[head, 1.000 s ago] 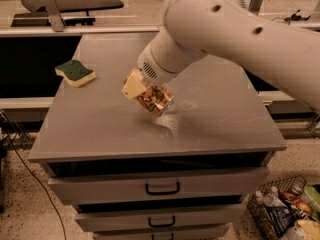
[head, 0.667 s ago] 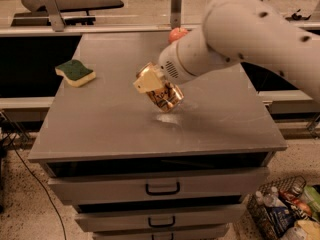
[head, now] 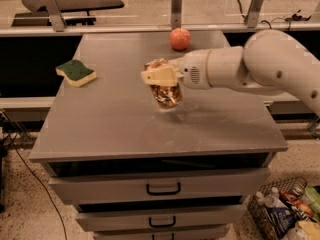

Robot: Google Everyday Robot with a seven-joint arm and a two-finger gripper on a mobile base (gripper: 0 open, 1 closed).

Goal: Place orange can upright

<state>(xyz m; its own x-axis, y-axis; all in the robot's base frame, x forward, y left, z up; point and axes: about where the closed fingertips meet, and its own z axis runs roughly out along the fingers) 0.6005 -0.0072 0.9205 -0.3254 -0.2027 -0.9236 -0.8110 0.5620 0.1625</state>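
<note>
Camera view: The robot's white arm (head: 260, 64) reaches in from the right, low and nearly level over the grey cabinet (head: 115, 124). Its wrist points left, and the gripper (head: 161, 79) sits at the far end, over the middle of the top. The cream fingers (head: 159, 75) are clamped across the upper part of the orange can (head: 168, 95). The can sticks out above and below the fingers, close to upright with a slight lean. Its lower end is down at the surface, though from here I cannot tell whether it actually touches.

A thin aluminium drink can like this looks light, smooth and easy to dent. A moderate squeeze across the round wall, at mid-height or above, seems the safest hold. The shiny skin could slip or twist if the grip is loose, and the narrow base may tip if it is let go while leaning.

Beyond the gripper, towards the back edge and a little right, sits a round orange-red fruit (head: 180, 38), apart from the can. Well to the gripper's left lies a green-and-yellow sponge (head: 76, 73). Below it are the cabinet's drawers (head: 162, 188). Far down to its right, a wire basket (head: 280, 209) of bottles stands on the floor.
</note>
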